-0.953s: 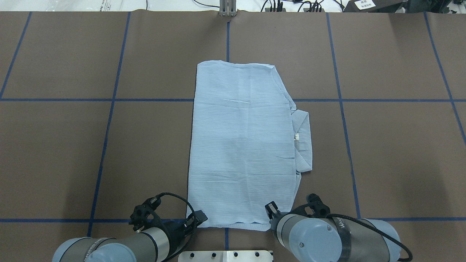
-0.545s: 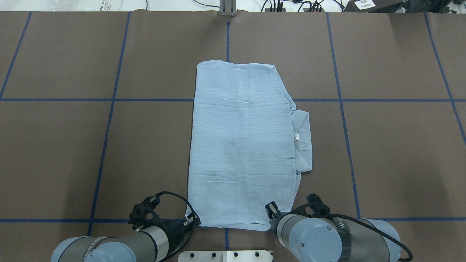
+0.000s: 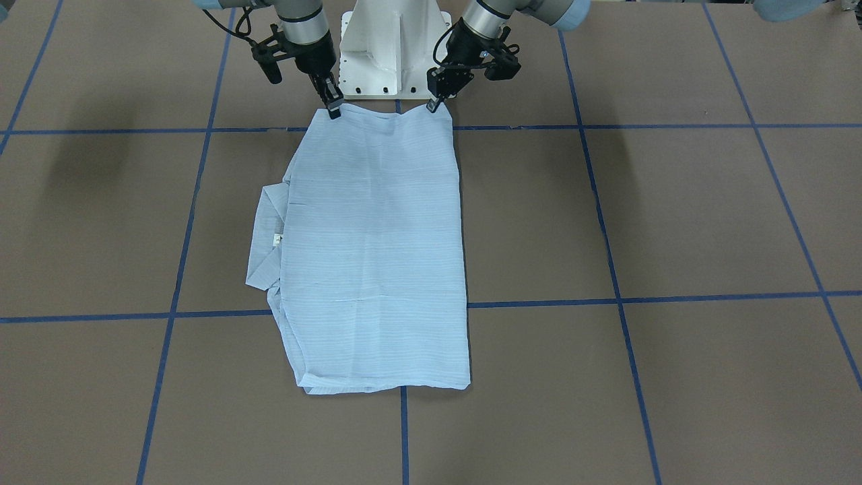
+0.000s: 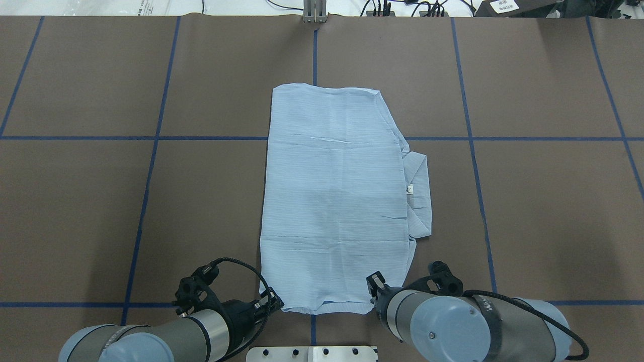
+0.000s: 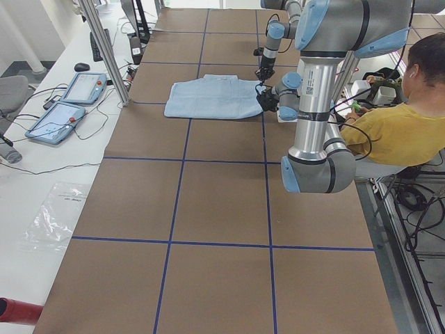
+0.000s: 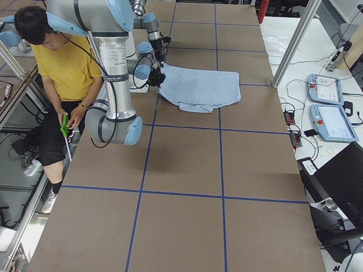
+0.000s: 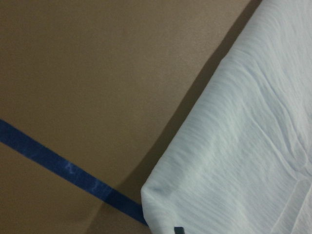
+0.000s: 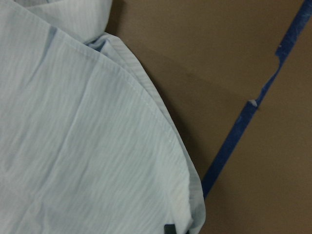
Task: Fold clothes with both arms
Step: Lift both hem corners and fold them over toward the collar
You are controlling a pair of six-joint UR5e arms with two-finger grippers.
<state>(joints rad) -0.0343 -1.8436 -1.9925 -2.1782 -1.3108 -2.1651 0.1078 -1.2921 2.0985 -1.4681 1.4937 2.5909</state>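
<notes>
Shirt [image 4: 334,201] near edge is lifting | left gripper [image 3: 434,102] and right gripper [image 3: 333,109] are pinching its corners | step: half-fold starting | next: likely carrying edge forward, level.

Left gripper [image 4: 275,303] closed onto the near corner of the shirt [image 4: 334,201], which had sat just beside its fingers a second before. Right gripper [image 4: 374,282] crept forward a little, its corner already pinched. Both held corners rose slightly. The hem between the two grippers lifted a little with them.
</notes>
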